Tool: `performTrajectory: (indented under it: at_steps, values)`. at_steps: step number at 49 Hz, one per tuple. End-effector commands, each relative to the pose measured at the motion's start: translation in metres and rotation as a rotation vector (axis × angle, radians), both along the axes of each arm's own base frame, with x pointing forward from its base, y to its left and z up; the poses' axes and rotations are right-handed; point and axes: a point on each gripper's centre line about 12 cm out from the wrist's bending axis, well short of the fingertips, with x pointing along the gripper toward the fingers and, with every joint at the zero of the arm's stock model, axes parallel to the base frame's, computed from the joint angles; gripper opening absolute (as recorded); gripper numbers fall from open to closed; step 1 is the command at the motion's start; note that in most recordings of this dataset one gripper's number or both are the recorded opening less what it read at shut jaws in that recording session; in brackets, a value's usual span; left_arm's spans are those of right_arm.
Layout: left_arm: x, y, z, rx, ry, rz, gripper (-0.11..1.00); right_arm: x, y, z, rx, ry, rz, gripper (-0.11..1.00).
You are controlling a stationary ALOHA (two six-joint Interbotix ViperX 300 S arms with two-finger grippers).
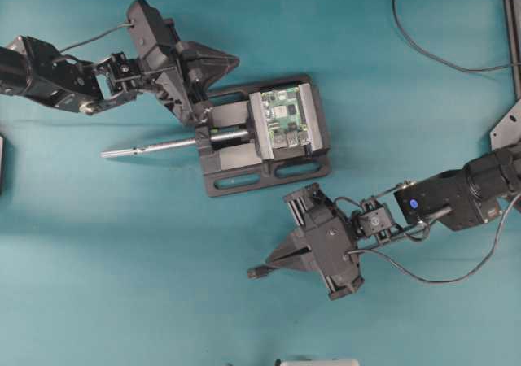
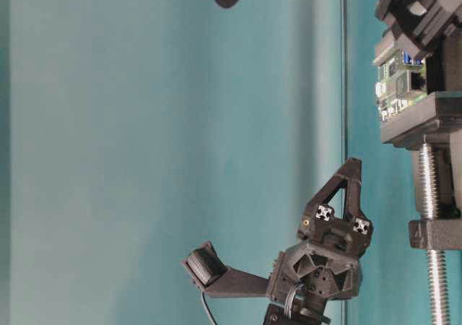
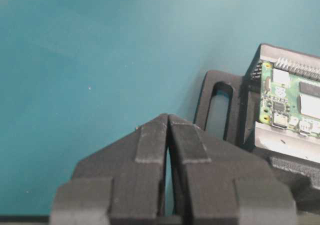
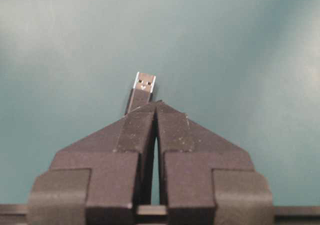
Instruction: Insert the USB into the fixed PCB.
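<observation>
We see one continuous teal work surface (image 1: 163,285), matte, filling every view. Lighting is soft and even; shadows under objects are faint and diffuse. A thin black cable (image 1: 423,49) loops across the top right corner. Dark metal framing (image 1: 511,73) runs along the right edge. In the table-level view the backdrop (image 2: 144,123) is the same teal, slightly brighter at centre.

Table: teal surface (image 1: 122,260)
On it: black vise (image 1: 264,171), USB (image 1: 258,272), loose cable (image 1: 423,49)
</observation>
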Motion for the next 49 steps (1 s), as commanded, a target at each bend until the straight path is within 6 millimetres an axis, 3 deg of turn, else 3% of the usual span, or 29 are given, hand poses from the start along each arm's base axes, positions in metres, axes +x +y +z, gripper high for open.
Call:
performTrajectory:
  at_steps: [1,10,17,22,26,30,35,41,49]
  values:
    - [0.004,-0.002,0.018,0.036,-0.038,-0.028,0.01,0.004,0.002,0.010,0.012,-0.035,0.003,0.00]
    - [-0.010,-0.011,0.039,0.023,-0.022,-0.046,0.00,0.003,0.000,0.021,0.007,-0.030,-0.004,0.00]
    - [-0.033,-0.024,0.058,0.012,0.021,-0.072,0.01,0.000,-0.001,0.029,0.000,-0.023,-0.005,0.00]
    - [-0.051,-0.036,0.069,0.001,0.044,-0.094,0.13,-0.002,-0.001,0.029,0.001,-0.017,-0.006,0.00]
    - [-0.070,-0.048,0.075,-0.006,0.060,-0.122,0.32,-0.004,-0.001,0.027,0.011,-0.004,-0.009,0.02]
    - [-0.092,-0.059,0.082,-0.024,0.065,-0.140,0.57,-0.004,-0.002,0.026,0.037,0.009,-0.020,0.12]
    - [-0.119,-0.067,0.090,-0.033,0.068,-0.151,0.82,-0.002,-0.006,0.027,0.075,0.020,-0.044,0.36]
    - [-0.152,-0.074,0.099,-0.025,0.046,-0.160,0.78,0.002,-0.007,0.029,0.107,0.025,-0.061,0.63]
    - [-0.187,-0.080,0.101,-0.022,-0.002,-0.163,0.78,0.003,-0.005,0.018,0.132,0.062,-0.081,0.62]
